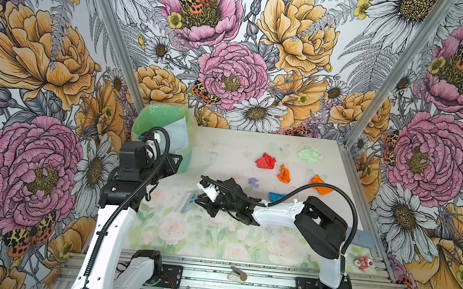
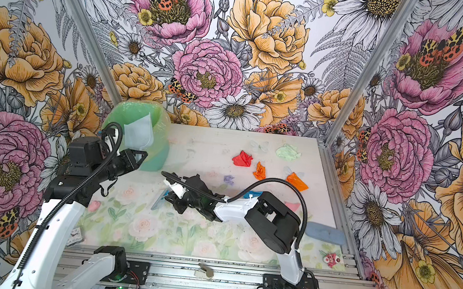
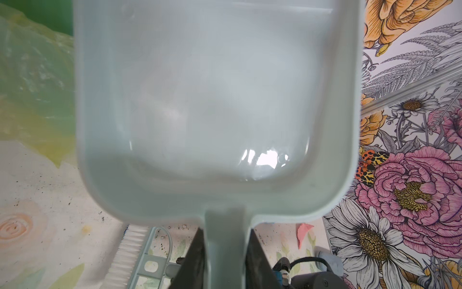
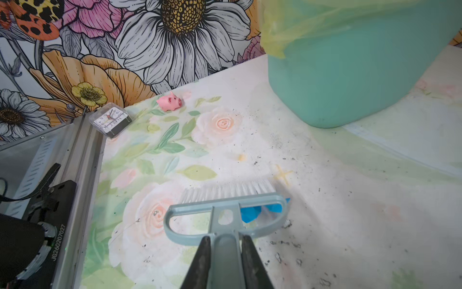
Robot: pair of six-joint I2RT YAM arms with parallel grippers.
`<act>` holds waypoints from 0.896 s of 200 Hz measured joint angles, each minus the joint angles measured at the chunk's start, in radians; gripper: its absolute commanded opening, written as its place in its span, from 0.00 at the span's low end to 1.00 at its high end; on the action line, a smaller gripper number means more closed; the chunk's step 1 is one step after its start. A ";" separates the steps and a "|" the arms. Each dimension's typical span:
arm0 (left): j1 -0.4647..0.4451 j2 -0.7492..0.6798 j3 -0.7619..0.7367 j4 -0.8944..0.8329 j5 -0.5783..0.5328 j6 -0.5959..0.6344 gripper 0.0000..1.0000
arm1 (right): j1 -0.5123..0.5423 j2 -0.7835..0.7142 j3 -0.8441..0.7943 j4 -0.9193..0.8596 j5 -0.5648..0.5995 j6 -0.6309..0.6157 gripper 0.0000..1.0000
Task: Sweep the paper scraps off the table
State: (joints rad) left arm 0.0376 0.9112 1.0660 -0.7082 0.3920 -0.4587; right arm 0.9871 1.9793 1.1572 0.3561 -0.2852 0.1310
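Paper scraps (image 2: 242,158): at least seven

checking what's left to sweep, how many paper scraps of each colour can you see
red scrap: 1
orange scraps: 2
pale green scrap: 1
lilac scrap: 1
blue scraps: 2
pink scrap: 1
total in view: 8

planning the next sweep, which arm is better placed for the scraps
Right. The right fingers hold the brush above the table near a blue paper scrap; left fingers hold the dustpan at the green bin.
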 measured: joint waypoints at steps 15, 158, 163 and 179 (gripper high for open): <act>0.000 0.000 -0.001 0.000 0.000 0.006 0.14 | -0.005 0.000 -0.002 -0.019 0.000 -0.014 0.00; -0.287 0.008 -0.069 -0.037 -0.204 0.017 0.13 | -0.291 -0.192 -0.156 -0.206 0.060 -0.086 0.00; -0.304 0.013 -0.071 -0.037 -0.214 0.017 0.13 | -0.302 -0.202 -0.156 -0.214 0.060 -0.088 0.00; -0.355 0.031 -0.077 -0.037 -0.241 0.016 0.13 | -0.340 -0.236 -0.156 -0.234 0.055 -0.088 0.00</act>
State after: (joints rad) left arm -0.3176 0.9417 0.9886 -0.7452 0.1505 -0.4423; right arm 0.6476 1.7435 1.0012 0.1219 -0.2298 0.0429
